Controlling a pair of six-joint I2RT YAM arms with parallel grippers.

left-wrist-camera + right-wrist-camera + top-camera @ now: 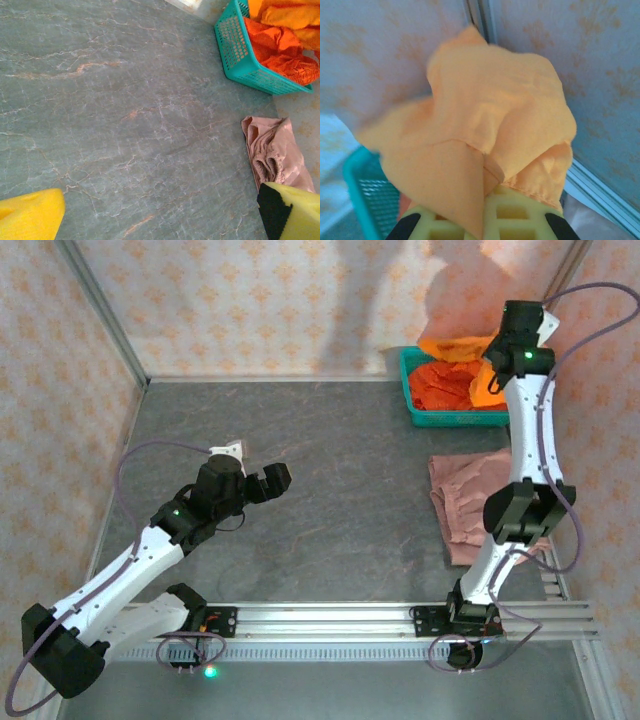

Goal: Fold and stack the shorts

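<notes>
While my right claw (pixel 480 220) clamps orange shorts (pixel 495 115) over the teal basket (pixel 412 400) at one o'clock — left claw (pixel 268 482) agape at nine — I judge this the pick-up, and next I must carry them to the table (pixel 330 460) near the pink shorts (pixel 465 490) at three.

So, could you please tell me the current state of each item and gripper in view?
Left gripper: open, empty, over the table.
Right gripper: shut on bunched orange shorts, high over the basket.
Teal basket: upright, holding more orange shorts.
Pink shorts: lying loosely folded on the table, apart from the basket.
</notes>
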